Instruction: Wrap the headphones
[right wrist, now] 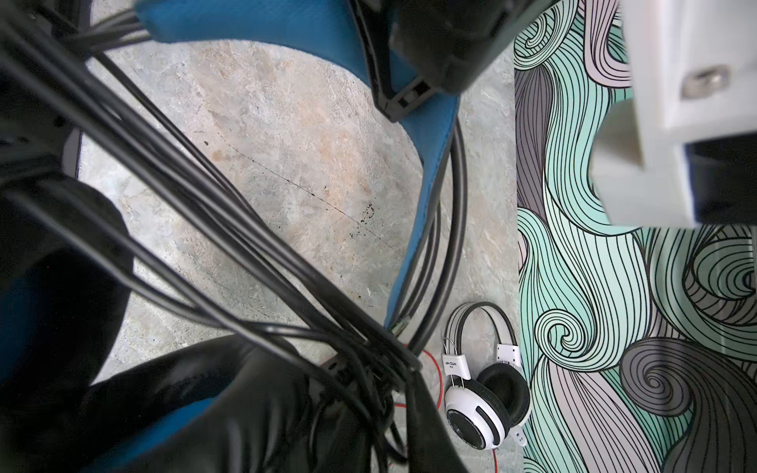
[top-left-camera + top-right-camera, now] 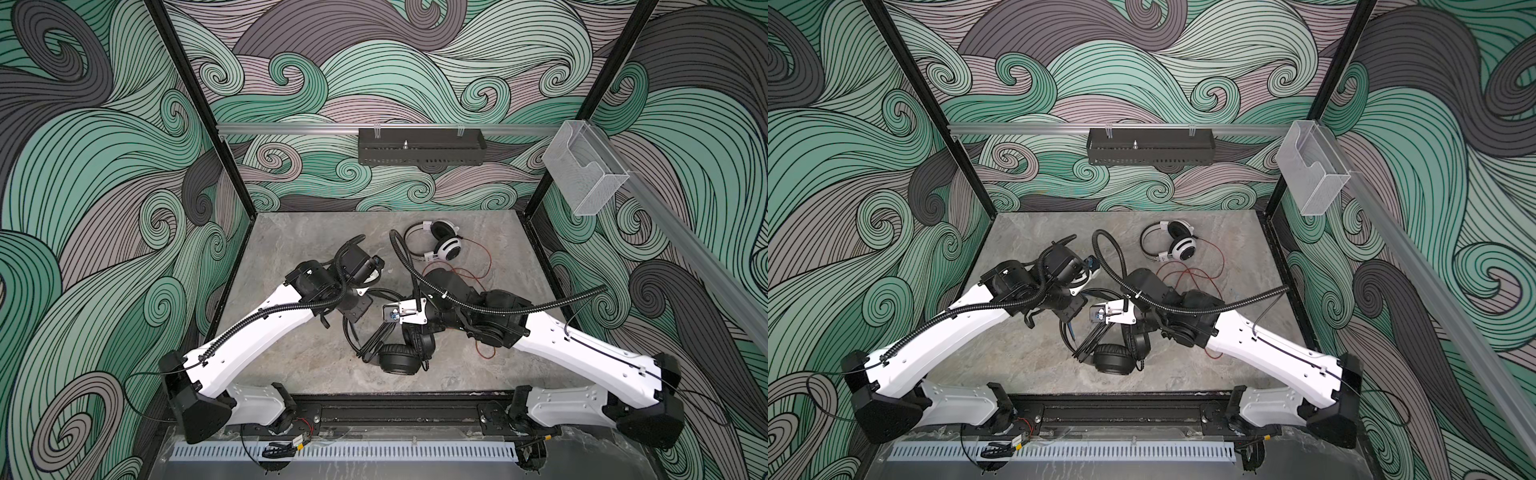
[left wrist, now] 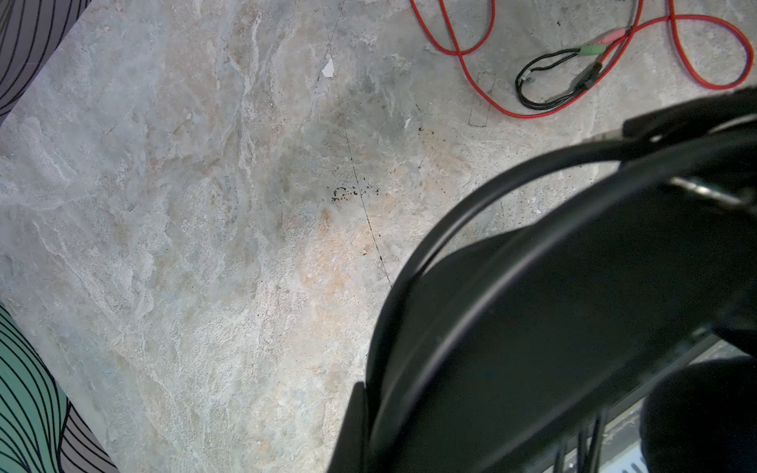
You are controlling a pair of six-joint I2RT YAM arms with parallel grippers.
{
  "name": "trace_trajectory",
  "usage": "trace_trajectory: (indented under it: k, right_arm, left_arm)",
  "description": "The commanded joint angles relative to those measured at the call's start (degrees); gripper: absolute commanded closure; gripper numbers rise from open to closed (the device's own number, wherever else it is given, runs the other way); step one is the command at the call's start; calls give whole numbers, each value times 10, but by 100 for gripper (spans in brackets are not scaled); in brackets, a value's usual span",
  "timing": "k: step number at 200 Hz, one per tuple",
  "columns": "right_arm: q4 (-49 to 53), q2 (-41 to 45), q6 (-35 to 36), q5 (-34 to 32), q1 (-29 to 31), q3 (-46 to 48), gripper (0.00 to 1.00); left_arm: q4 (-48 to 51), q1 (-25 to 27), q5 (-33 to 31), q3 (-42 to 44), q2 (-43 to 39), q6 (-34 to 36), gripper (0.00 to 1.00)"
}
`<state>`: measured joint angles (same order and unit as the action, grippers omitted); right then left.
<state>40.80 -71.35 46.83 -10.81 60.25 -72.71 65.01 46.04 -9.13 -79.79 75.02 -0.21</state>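
The black headphones (image 2: 398,360) (image 2: 1113,360) hang front-centre above the stone table, cups side by side, their black cable (image 2: 376,340) pulled out in several taut strands. My left gripper (image 2: 353,311) (image 2: 1069,318) is shut on their blue-lined headband (image 1: 430,164) (image 3: 553,307). My right gripper (image 2: 401,330) (image 1: 403,360) hangs over the cups. The cable strands (image 1: 245,229) bunch tightly at its tip, and only one finger (image 1: 426,426) shows. The white-and-black headphones (image 2: 440,245) (image 2: 1177,245) (image 1: 479,393) lie untouched at the back, with the red cable (image 2: 469,274) (image 3: 471,69) loose on the table.
The red cable's green and pink plugs (image 3: 590,51) lie beside a small black loop. A black tray (image 2: 422,146) hangs on the back wall rail and a clear plastic holder (image 2: 586,170) on the right rail. Patterned walls close in the table (image 2: 291,249) on three sides.
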Motion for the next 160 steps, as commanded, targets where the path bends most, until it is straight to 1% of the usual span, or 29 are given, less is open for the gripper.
trace_trajectory:
  k: [1, 58, 102, 160]
  right_arm:
    - [34, 9, -5, -37, -24, 11, 81]
    - [39, 9, -5, -30, -35, 16, 80]
    - [43, 25, -13, -25, -40, 20, 76]
    - [41, 29, -25, -17, -41, 26, 75]
  left_arm:
    - [36, 7, 44, -28, -12, 23, 100]
    - [37, 7, 40, -27, -18, 21, 100]
    - [33, 7, 29, -19, -24, 15, 100]
    - [33, 7, 30, -19, -18, 8, 100]
